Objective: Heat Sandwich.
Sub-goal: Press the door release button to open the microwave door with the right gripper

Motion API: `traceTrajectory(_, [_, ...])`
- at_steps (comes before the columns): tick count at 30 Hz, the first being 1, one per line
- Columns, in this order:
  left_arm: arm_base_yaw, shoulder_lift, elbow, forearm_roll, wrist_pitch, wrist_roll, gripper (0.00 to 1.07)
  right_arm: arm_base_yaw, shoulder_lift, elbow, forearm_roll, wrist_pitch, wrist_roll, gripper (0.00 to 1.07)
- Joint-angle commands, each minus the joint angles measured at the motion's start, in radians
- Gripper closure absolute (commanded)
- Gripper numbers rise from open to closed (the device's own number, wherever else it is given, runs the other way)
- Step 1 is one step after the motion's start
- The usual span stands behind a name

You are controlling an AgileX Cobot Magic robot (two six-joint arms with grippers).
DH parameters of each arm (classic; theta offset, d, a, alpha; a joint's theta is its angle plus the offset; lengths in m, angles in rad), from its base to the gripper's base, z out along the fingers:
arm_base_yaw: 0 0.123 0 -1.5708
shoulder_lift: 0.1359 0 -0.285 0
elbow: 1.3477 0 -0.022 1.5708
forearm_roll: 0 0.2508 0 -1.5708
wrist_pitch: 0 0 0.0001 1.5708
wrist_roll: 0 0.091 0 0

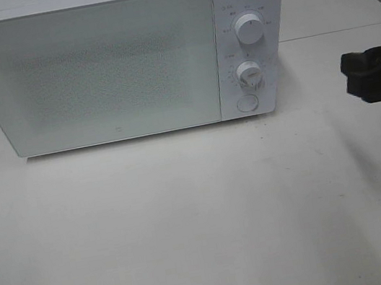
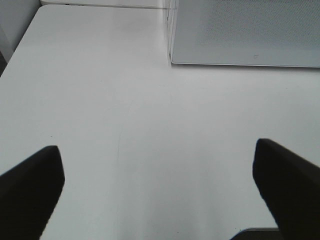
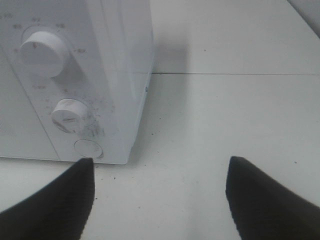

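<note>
One microwave (image 1: pixel 126 62), long axis left-right across table (image 1: pixel 189 223), door (image 1: pixel 91 75) shut.

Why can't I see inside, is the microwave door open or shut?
Shut. The microwave door sits flat against the front, flush beside the control panel.

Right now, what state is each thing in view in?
microwave door: shut, flush with the control panel.
upper knob: marker pointing roughly up.
lower knob: setting too small to read.
left gripper: open, holding nothing, over the table.
right gripper: open, holding nothing, facing the microwave's knob side.
</note>
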Motion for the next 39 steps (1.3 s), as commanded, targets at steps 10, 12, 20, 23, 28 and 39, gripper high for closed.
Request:
traceTrajectory(10, [0.004,-0.016,0.003,-0.003,-0.015,-0.001,0.09,0.301,0.271,0.003,0.326,-0.354,-0.165,0.36])
traceTrajectory(12, [0.004,-0.016,0.003,-0.003,-0.015,-0.001,0.09,0.344,0.309,0.002,0.370,-0.398,-0.166,0.36])
traceTrajectory(20, [0.004,-0.016,0.003,-0.003,-0.015,-0.001,0.09,0.479,0.417,-0.001,0.524,-0.493,-0.165,0.36])
traceTrajectory(23, [0.004,-0.016,0.003,-0.003,-0.015,-0.001,0.09,0.505,0.434,-0.006,0.556,-0.496,-0.165,0.36])
traceTrajectory(28, [0.004,-0.016,0.003,-0.003,-0.015,-0.001,0.09,0.537,0.474,-0.037,0.577,-0.501,-0.165,0.36])
traceTrajectory(39, [0.004,-0.016,0.003,-0.003,-0.015,-0.001,0.09,0.537,0.484,-0.049,0.577,-0.484,-0.148,0.36])
